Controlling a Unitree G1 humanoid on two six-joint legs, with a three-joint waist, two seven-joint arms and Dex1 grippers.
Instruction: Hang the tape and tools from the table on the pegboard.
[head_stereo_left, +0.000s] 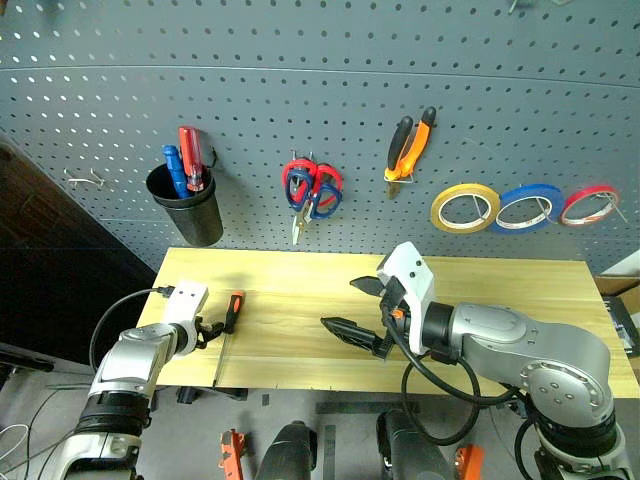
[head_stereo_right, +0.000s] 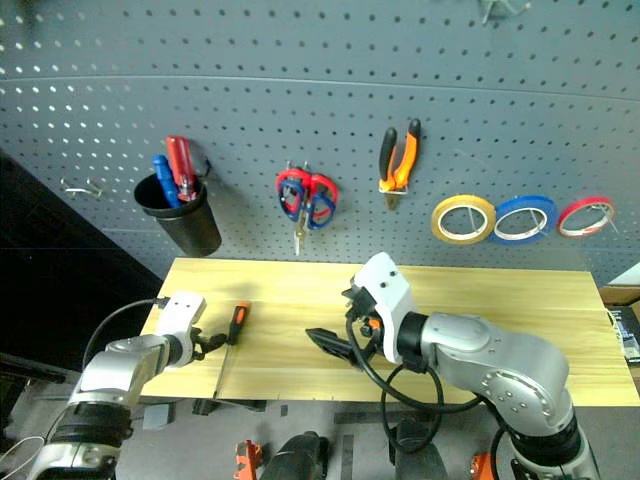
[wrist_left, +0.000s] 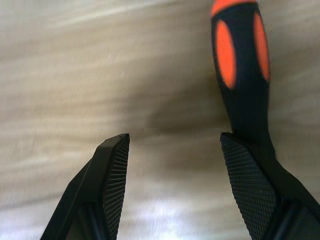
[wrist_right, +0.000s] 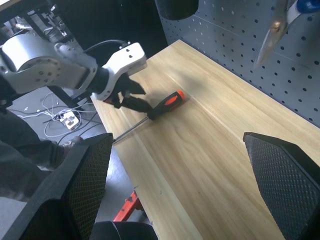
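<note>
The orange-and-black screwdriver (head_stereo_left: 231, 312) lies on the left part of the table (head_stereo_left: 500, 290), shaft toward the front edge. My left gripper (head_stereo_left: 211, 330) is open and low over the wood right beside it. In the left wrist view the handle (wrist_left: 240, 65) runs past one fingertip (wrist_left: 250, 180), and only bare wood lies between the fingers. My right gripper (head_stereo_left: 352, 305) is open above the table's middle, holding nothing. On the pegboard (head_stereo_left: 300, 80) hang the blue-handled scissors (head_stereo_left: 324, 196), the pliers (head_stereo_left: 410, 145) and the yellow tape (head_stereo_left: 465, 207).
A black cup (head_stereo_left: 186, 205) on the pegboard holds a blue and a red screwdriver. Red-handled scissors (head_stereo_left: 297, 180) hang with the blue pair. Blue tape (head_stereo_left: 528, 207) and red tape (head_stereo_left: 588, 203) hang to the right of the yellow ring. An empty hook (head_stereo_left: 85, 180) sticks out at far left.
</note>
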